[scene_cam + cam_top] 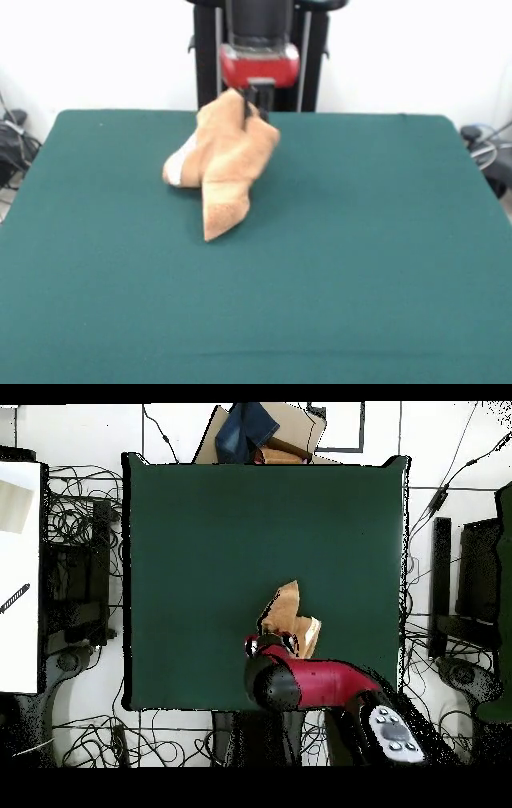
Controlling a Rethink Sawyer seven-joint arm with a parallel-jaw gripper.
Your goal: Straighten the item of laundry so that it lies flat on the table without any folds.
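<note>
The gripper [254, 102] is closed on the top of the terry hand towel [226, 168], which hangs limp below the fingers, light and soft; a corner is judged the better hold.

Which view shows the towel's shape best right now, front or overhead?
Front. There the towel shows side-on: bunched, its top pinched up at the gripper, a folded corner hanging down toward the table. Overhead, the arm covers part of the towel, leaving only a small tan wedge.
</note>
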